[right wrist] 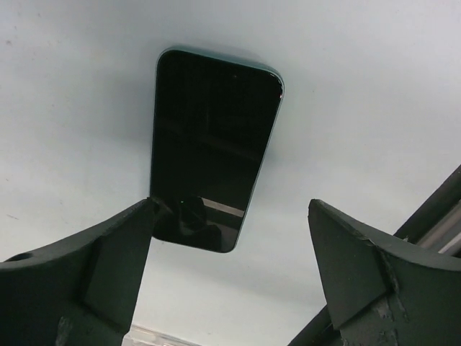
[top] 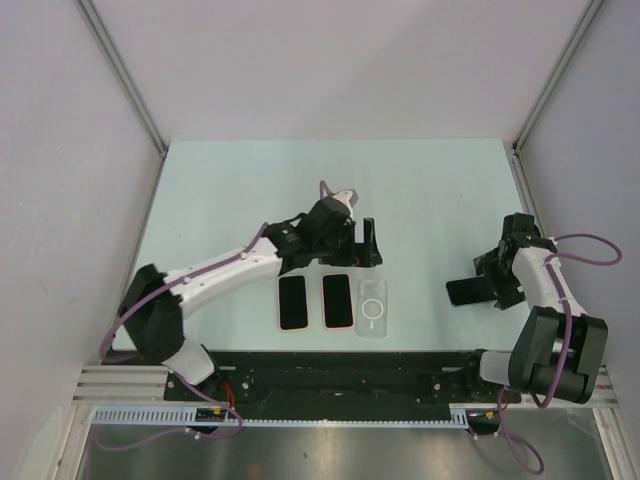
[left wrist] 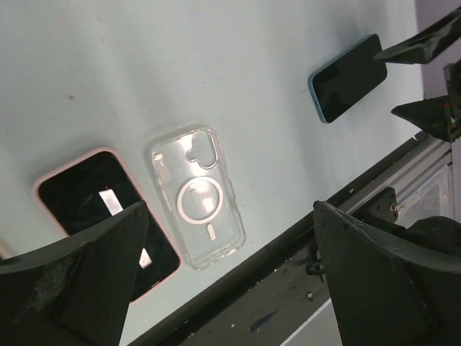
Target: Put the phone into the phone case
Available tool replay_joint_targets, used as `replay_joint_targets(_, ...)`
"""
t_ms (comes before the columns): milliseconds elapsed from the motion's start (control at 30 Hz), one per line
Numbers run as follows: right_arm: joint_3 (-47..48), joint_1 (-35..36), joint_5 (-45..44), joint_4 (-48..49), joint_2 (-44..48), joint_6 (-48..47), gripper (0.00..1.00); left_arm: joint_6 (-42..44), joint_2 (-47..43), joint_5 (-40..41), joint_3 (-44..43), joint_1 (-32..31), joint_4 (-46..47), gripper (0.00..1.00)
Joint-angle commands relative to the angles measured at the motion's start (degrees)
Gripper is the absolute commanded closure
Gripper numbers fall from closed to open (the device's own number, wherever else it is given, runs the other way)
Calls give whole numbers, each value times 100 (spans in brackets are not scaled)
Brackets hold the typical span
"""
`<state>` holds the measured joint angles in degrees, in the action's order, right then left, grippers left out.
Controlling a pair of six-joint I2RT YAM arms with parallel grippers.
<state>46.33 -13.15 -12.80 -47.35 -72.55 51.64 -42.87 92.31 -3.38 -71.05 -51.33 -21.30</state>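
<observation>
Pickup step I'd say: right gripper [right wrist: 232, 209] gapes empty over the dark teal-edged phone [right wrist: 216, 144] lying well right of the clear ring-marked plastic case [left wrist: 196, 198], left gripper [left wrist: 230, 209] spread empty too, so next it should descend and pinch.

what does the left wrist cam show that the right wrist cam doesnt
Only the left wrist: the empty clear case and a pink-cased phone beside it, partly hidden behind a finger of the open left tool.
Only the right wrist: a close look at the teal-edged phone, its near end between the fingers of the open right tool.
Both: that same phone lying flat, screen up, on the pale table, apart from the case.
</observation>
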Motion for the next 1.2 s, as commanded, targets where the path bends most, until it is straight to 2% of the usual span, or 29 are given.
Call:
replay_joint_targets(0, 491, -30, -320, -212, -416, 381, 10, 981, -1177, 794, 37, 71, -744, 0)
replay_joint_targets(133, 606, -39, -337, -222, -716, 514, 9, 1377, -2031, 839, 608, 298, -805, 0)
replay_joint_targets(267, 763, -39, -285, -300, -1032, 654, 7, 1685, -2743, 759, 1205, 896, -867, 0)
replay_joint_targets(367, 930, -13, -188, -493, -1375, 795, 8, 1861, -2981, 734, 1409, 1362, -1015, 0)
replay_joint_targets(500, 1264, 84, -284, -670, -1744, 822, 7, 2238, -3298, 829, 1550, 1626, -1122, 0)
replay_joint_targets(700, 1300, 119, -214, -696, -2175, 918, 7, 2494, -3553, 1076, 1822, 1837, -1087, 0)
replay_joint_targets(933, 1300, 146, -276, -653, -2404, 1050, 6, 2538, -3633, 856, 2016, 2004, -981, 0)
replay_joint_targets(1167, 1256, 163, -337, -459, -2448, 1199, 9, 2556, -3642, 777, 2042, 2127, -955, 0)
